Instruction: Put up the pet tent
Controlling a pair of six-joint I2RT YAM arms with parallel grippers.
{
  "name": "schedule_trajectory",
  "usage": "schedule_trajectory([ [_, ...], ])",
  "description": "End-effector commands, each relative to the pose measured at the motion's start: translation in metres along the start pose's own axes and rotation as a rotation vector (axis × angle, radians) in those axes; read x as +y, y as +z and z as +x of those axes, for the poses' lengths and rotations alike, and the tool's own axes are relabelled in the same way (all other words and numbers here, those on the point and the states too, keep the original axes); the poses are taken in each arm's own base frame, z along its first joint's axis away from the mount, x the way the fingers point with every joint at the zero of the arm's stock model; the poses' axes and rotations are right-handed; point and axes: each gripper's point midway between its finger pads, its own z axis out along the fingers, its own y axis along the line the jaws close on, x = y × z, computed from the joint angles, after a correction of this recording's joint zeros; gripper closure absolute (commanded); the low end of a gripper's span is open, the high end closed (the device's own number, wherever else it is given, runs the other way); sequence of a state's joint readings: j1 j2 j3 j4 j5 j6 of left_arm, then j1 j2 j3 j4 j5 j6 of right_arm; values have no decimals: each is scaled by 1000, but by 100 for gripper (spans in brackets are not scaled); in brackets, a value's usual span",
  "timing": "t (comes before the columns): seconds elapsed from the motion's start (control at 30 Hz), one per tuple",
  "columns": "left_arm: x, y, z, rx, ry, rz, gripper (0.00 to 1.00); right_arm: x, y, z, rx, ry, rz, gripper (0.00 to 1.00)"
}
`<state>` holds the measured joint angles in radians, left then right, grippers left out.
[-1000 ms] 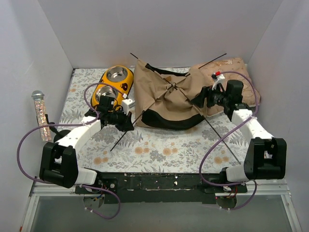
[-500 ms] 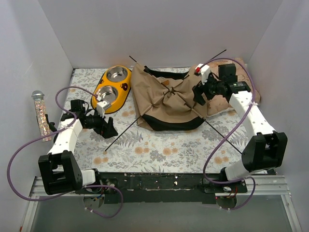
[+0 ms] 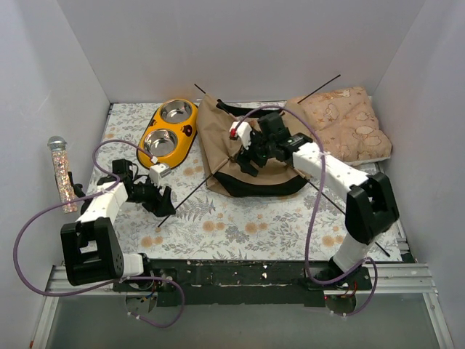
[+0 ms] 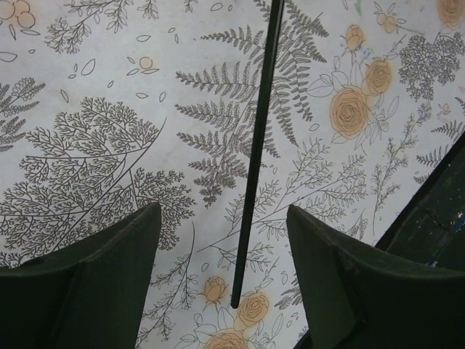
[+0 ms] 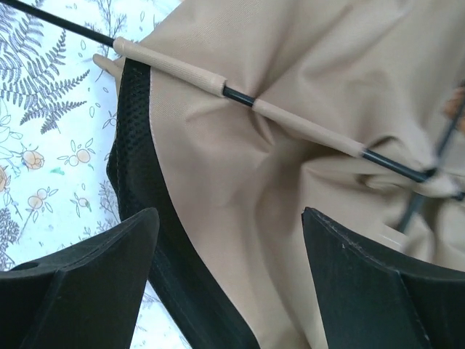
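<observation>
"Tan canvas pet tent with black trim [image 3: 218,138], where was it lying?"

"Slumped flat at the middle back of the floral table cover [image 3: 240,222], between the yellow double steel bowl [image 3: 168,131] and the pinkish-beige patterned cushion [image 3: 349,123]. Its thin black crossing poles [image 4: 253,167] stuck out past the cloth."

"And the grippers?"

"Both had their jaws spread and held nothing. The right gripper [image 5: 229,212] hung over the tent's front edge, above tan cloth, black trim and a sleeved pole. The left gripper [image 4: 223,209] hovered over the table cover on the left, one finger on each side of a pole's free end, without touching it."
</observation>
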<state>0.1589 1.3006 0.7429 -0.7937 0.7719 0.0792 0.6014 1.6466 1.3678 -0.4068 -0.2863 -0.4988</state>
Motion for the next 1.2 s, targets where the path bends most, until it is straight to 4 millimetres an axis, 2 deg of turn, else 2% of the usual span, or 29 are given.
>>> schedule_trajectory([
  [0.0,15,6,1,7,25,-31,36,0,31,-21,-50,28,20,13],
  [0.07,13,7,3,10,23,-16,45,6,42,-22,-75,65,-2,13],
  [0.17,10,10,6,18,30,0,56,27,59,-22,-110,113,-55,14],
  [0.33,5,13,13,45,21,25,60,53,76,-26,-141,113,-90,14],
  [0.47,2,15,17,46,12,44,63,55,88,-24,-121,122,-83,13],
  [0.57,-3,16,15,34,13,67,68,50,97,-14,-86,117,-40,13],
  [0.63,-5,16,13,24,14,79,75,45,104,-4,-54,129,-3,13],
  [0.73,-9,16,9,7,18,98,91,47,111,9,-16,154,13,17],
  [0.9,-11,15,3,-8,-4,112,100,50,111,14,22,184,16,18],
  [1.0,-12,15,2,-12,-7,115,100,46,105,12,9,192,54,15],
  [1.03,-12,15,2,-13,-7,114,97,48,104,13,10,188,59,14],
  [1.13,-8,16,2,-5,-2,98,47,55,106,16,28,155,94,14],
  [1.17,-7,16,2,-2,-1,95,40,56,109,19,37,149,104,14],
])
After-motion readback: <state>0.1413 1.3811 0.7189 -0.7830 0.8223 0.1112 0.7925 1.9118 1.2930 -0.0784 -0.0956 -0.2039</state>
